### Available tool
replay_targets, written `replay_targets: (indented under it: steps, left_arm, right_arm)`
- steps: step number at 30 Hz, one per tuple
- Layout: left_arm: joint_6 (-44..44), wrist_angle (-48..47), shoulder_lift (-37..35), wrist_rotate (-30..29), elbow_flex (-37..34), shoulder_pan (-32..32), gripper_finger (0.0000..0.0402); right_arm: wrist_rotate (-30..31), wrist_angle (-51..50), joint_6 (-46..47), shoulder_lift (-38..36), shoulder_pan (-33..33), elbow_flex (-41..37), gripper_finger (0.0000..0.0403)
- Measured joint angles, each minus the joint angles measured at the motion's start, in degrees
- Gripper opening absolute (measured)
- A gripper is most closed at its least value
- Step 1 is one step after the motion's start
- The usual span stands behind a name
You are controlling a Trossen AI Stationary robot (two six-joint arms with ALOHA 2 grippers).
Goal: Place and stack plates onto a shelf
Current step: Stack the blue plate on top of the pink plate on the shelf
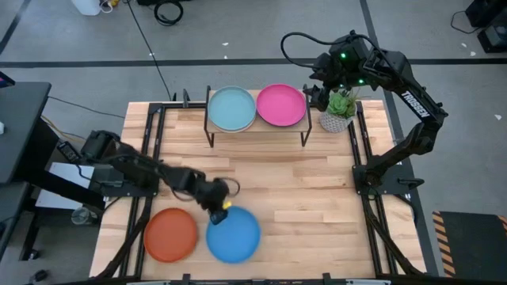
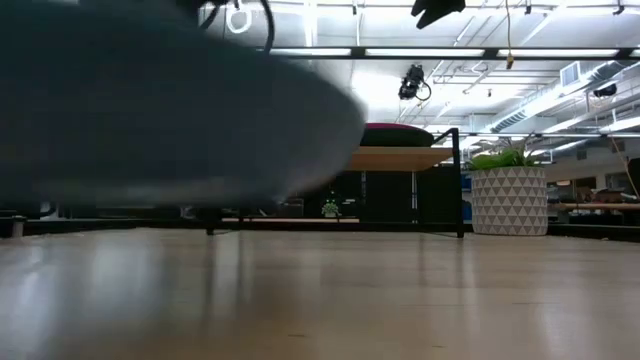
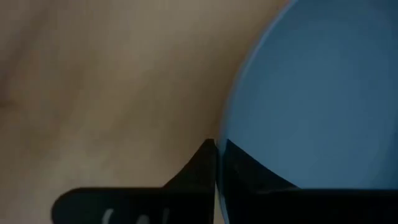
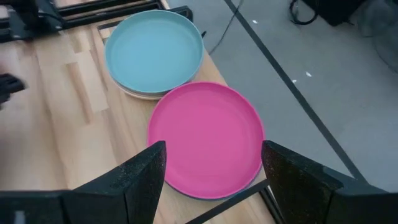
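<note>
Blue plate [image 3: 311, 93], rim pinched between the clenched fingers of the left gripper [image 1: 217, 205], is held in the air above the near part of the slatted table [image 1: 301, 198] in the left wrist view, one finger over the rim and one outside it. That edge grip looks chosen so the flat plate can be tipped up and lifted, since nothing else on it offers a hold. Just beside the fingers on their outer side rests an orange plate [image 1: 169, 234], apart from the blue one.

Well away from those fingers, the shelf [image 1: 257, 127] carries two piles side by side. A light teal plate [image 4: 153, 50] tops one, with at least one paler plate showing beneath it; a pink plate [image 4: 205, 138] tops the other, with a darker edge under its rim. How many lie under each cannot be told.

Over the pink plate hangs the right gripper [image 4: 212, 171], fingers spread wide and empty, apparently waiting. One potted plant [image 1: 339, 111] stands next to the shelf.

Four plates show their faces: one on the table, one in the air, two on the shelf.
</note>
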Motion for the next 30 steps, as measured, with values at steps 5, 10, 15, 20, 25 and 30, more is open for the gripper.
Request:
replay_targets:
  steps: [5, 10, 15, 20, 25, 30]
  left_arm:
    - [2.5, -5.3, -6.7, 1.2, 3.5, 9.5, 0.0014]
    - [11.9, -16.5, -9.2, -3.5, 15.0, 19.7, 0.0014]
    - [20.1, -22.7, -7.8, -7.3, 26.5, 28.3, 0.0014]
    - [23.7, -24.4, -7.1, -12.4, 32.1, 34.1, 0.0014]
    - [24.3, -22.1, -7.1, -15.7, 33.9, 37.5, 0.0014]
    - [24.3, -13.7, -7.2, -15.6, 34.4, 38.7, 0.0014]
  right_arm:
    - [-4.8, 0.0, 1.8, -0.1, 0.0, -1.6, 0.0269]
    - [-11.3, 2.7, 6.4, 0.0, 0.1, -6.1, 0.0269]
    - [-12.8, 8.3, 10.3, 0.1, 2.3, -10.8, 0.0269]
    - [-12.9, 15.1, 15.6, 0.0, 4.0, -13.9, 0.0269]
    - [-12.2, 20.6, 19.9, 0.0, 4.3, -14.7, 0.0269]
    - [-9.8, 23.3, 20.5, 0.0, 4.7, -15.1, 0.0269]
